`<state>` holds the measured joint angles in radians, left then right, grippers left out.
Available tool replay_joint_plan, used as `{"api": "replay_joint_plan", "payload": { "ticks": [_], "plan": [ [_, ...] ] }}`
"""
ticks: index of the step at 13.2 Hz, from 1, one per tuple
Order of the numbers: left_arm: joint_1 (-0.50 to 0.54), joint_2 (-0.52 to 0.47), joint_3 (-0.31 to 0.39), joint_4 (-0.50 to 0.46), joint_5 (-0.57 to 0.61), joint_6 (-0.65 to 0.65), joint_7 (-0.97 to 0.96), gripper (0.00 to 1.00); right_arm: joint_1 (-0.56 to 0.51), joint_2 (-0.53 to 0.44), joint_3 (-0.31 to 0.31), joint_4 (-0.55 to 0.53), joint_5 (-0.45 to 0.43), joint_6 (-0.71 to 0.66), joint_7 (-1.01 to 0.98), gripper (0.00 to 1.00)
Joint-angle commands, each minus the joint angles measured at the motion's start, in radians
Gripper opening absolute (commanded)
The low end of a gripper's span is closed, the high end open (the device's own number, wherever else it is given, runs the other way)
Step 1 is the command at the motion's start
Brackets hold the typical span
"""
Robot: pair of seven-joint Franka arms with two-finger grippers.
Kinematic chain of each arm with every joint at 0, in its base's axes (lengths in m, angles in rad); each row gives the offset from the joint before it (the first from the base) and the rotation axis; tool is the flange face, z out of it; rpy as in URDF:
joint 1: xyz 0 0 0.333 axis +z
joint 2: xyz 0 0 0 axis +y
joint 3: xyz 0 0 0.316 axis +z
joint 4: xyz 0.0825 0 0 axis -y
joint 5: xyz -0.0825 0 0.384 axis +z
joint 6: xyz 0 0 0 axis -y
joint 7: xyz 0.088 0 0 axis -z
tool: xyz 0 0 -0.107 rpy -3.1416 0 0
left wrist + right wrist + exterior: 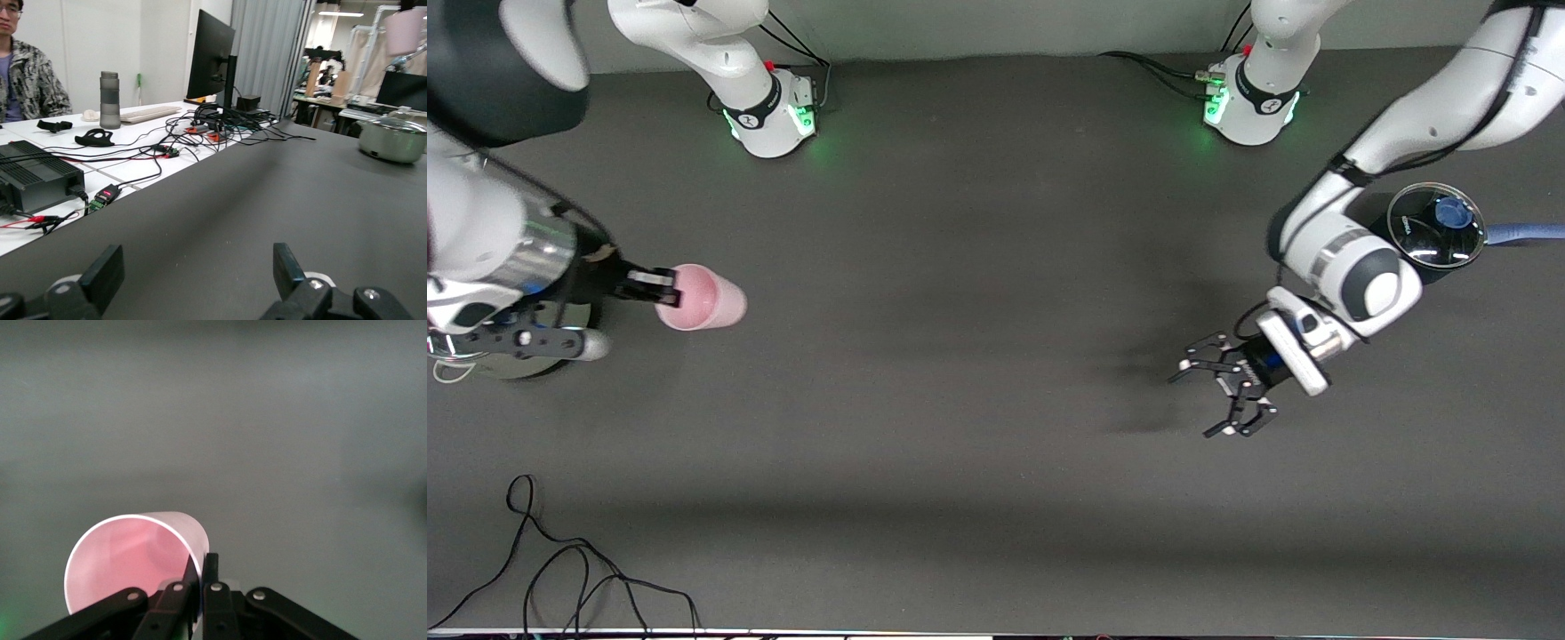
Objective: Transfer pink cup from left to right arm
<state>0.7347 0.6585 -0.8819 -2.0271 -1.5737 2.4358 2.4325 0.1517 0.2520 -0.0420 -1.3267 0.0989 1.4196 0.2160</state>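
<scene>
1. Nearest the front camera, a loose black cable (560, 578) lay coiled on the dark counter (978, 498), toward the right arm's end of it.
2. The handover looked complete, judged from how things stood: the pink cup (701, 298) was in the right gripper (665, 286) alone, and the left gripper (1221, 391) was well apart from it with nothing in it.
3. The right arm's jaws were pinched tight on the cup's rim, one finger inside the mouth and one outside against the wall, as the right wrist view showed with the pink cup (133, 563) and the closed right gripper (200, 580) at its edge.
4. The cup hung roughly upright in that grip, its open mouth facing the gripper and its base pointing down toward the counter, over the right arm's end of the counter.
5. The cup hung well clear of the surface.
6. The left arm's jaws stood spread wide and empty, over the counter at the left arm's end; its fingers (107, 273) framed only bare counter in the left wrist view.
7. A glass lid (1437, 224) with a blue knob sat beside the left arm's forearm.
8. What remained, if anything, seemed only for the right arm to carry or set the cup down.
</scene>
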Motion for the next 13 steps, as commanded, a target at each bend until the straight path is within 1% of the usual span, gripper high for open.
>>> {"api": "replay_joint_plan", "payload": {
  "ticks": [1,3,5,6,8,10,12,13],
  "plan": [
    [0.081,0.004,0.047,-0.01,0.278,-0.151,-0.186,0.99,0.009,-0.054,-0.077,-0.191,0.018,0.123,-0.107,0.0],
    [0.084,-0.008,0.148,0.031,0.478,-0.291,-0.335,0.99,0.011,-0.076,-0.087,-0.329,0.016,0.262,-0.11,0.0],
    [0.084,-0.02,0.208,0.102,0.637,-0.406,-0.494,0.99,0.008,-0.092,-0.094,-0.493,0.016,0.457,-0.113,0.0],
    [0.084,-0.029,0.216,0.14,0.72,-0.449,-0.603,0.99,0.009,-0.083,-0.108,-0.552,0.016,0.557,-0.134,0.0],
    [0.084,-0.057,0.216,0.232,0.88,-0.544,-0.851,0.99,0.008,-0.062,-0.11,-0.665,0.016,0.744,-0.147,0.0],
    [0.075,-0.097,0.215,0.319,0.996,-0.636,-1.062,0.99,0.009,-0.051,-0.11,-0.783,0.016,0.922,-0.155,0.0],
    [0.061,-0.126,0.205,0.41,1.105,-0.716,-1.229,1.0,0.012,-0.036,-0.11,-0.857,0.015,1.028,-0.159,0.0],
    [0.039,-0.131,0.204,0.466,1.161,-0.76,-1.304,1.0,0.014,-0.027,-0.11,-0.87,0.015,1.059,-0.159,0.0]
  ]
}}
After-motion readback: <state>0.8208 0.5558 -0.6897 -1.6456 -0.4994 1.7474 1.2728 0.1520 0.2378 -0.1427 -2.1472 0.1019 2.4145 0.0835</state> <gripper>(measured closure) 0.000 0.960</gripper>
